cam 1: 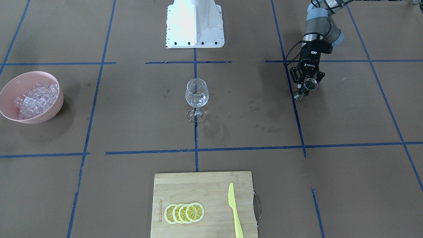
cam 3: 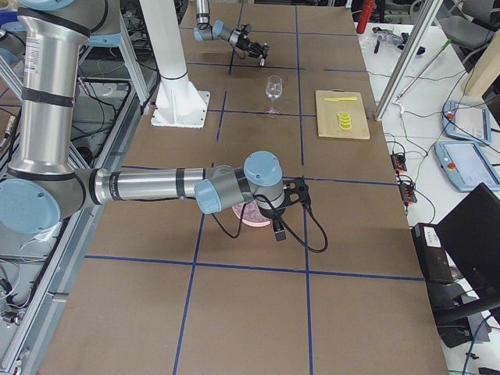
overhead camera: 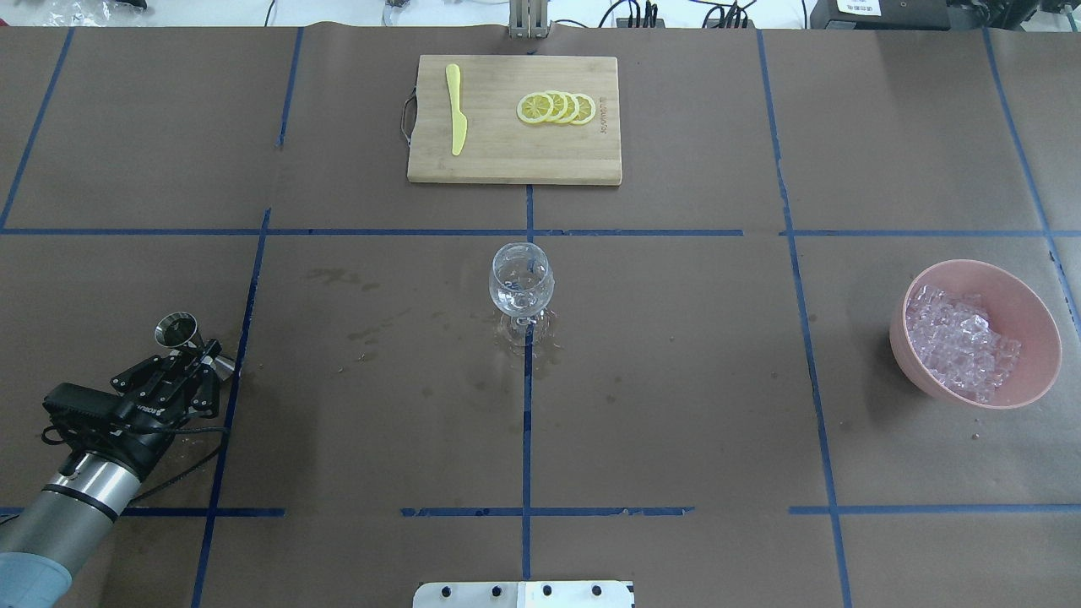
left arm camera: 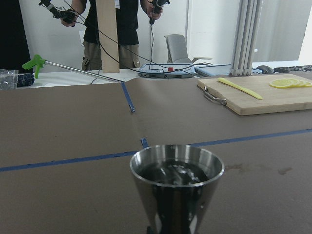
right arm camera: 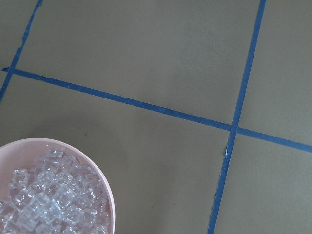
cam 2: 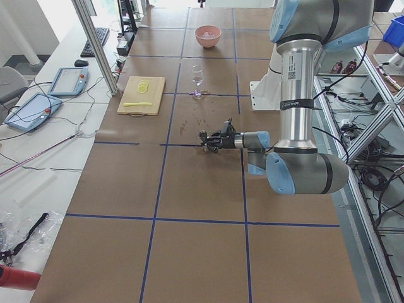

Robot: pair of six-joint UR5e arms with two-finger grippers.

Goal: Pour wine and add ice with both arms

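My left gripper [overhead camera: 192,365] is shut on a steel jigger [overhead camera: 176,329] at its waist, low over the table on my left; it also shows in the front view [cam 1: 304,88]. The left wrist view shows the jigger's cup [left arm camera: 176,181] upright; its inside glints, and I cannot tell whether it holds wine. A clear wine glass [overhead camera: 521,283] stands at the table's middle [cam 1: 197,94]. The ice [overhead camera: 963,338] fills a pink bowl [overhead camera: 1029,304] on my right. My right gripper [cam 3: 286,195] shows only in the exterior right view, high near the bowl; it is open. Ice [right arm camera: 44,202] shows below it.
A wooden cutting board [overhead camera: 507,156] at the far edge carries lemon slices [overhead camera: 557,108] and a yellow knife [overhead camera: 456,118]. Wet spots mark the paper around the glass's foot [overhead camera: 528,333]. The white robot base [cam 1: 195,23] stands at the near edge. A person stands beyond the table.
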